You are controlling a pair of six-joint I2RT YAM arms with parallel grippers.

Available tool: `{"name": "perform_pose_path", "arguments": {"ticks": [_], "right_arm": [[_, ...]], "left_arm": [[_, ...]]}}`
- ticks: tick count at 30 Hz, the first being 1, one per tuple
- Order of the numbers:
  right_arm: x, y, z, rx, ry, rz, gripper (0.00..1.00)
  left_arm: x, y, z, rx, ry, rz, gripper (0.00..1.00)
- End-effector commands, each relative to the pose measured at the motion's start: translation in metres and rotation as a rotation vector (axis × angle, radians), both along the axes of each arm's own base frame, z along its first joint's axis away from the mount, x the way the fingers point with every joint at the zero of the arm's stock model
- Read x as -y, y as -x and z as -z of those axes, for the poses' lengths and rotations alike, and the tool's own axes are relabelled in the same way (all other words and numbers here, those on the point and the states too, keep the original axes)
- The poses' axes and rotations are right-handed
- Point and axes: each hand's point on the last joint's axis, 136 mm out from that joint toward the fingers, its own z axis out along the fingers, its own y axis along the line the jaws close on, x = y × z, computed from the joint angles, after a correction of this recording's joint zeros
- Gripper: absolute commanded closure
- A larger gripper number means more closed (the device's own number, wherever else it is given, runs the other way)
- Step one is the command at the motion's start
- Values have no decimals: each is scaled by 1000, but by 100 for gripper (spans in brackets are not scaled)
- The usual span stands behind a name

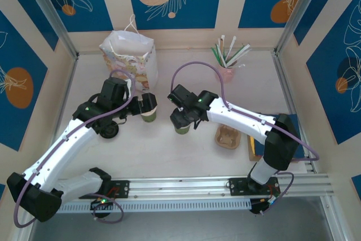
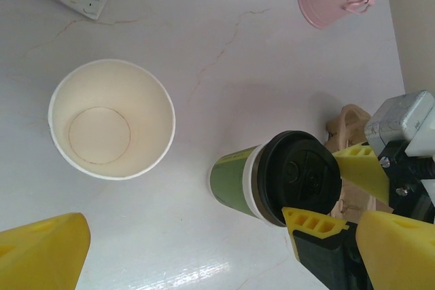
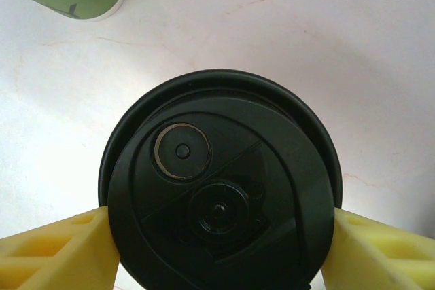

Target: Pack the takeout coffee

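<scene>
Black-lidded takeout coffee (image 2: 231,183) stood on the tabletop (image 2: 224,45), right end effector (image 3: 217,229) clamped across its lid (image 3: 221,188); lifting there risked popping the lid off, spilling; left end effector (image 2: 221,256) gaped apart near the lidless cup (image 2: 112,119).

table (image 1: 169,156): pale marble | on it: gift bag (image 1: 128,55), pink pot (image 1: 225,73), lidless cup (image 2: 111,119), takeout coffee (image 2: 272,178), cardboard tray (image 1: 228,137)

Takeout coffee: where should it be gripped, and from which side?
Grip the takeout coffee around its green cup body below the lid, coming in from the side, jaws on opposite sides. It stands upright, and the open cup beside it leaves room. The right gripper straddles the lid instead.
</scene>
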Motion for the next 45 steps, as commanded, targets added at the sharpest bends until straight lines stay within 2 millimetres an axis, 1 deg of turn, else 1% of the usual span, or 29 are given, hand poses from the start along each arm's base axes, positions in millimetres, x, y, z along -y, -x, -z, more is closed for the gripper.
{"name": "perform_pose_path", "arguments": {"ticks": [1, 16, 31, 45], "right_arm": [[-2, 1, -5, -4, -13, 6, 29], [-5, 2, 1, -41, -43, 11, 28], [-5, 1, 11, -57, -27, 22, 28], [-5, 6, 19, -80, -18, 25, 27]], "left_arm": [[-2, 3, 3, -4, -25, 7, 0], [0, 1, 2, -3, -26, 12, 0], [0, 2, 4, -11, -30, 14, 0], [0, 1, 5, -11, -30, 16, 0]]}}
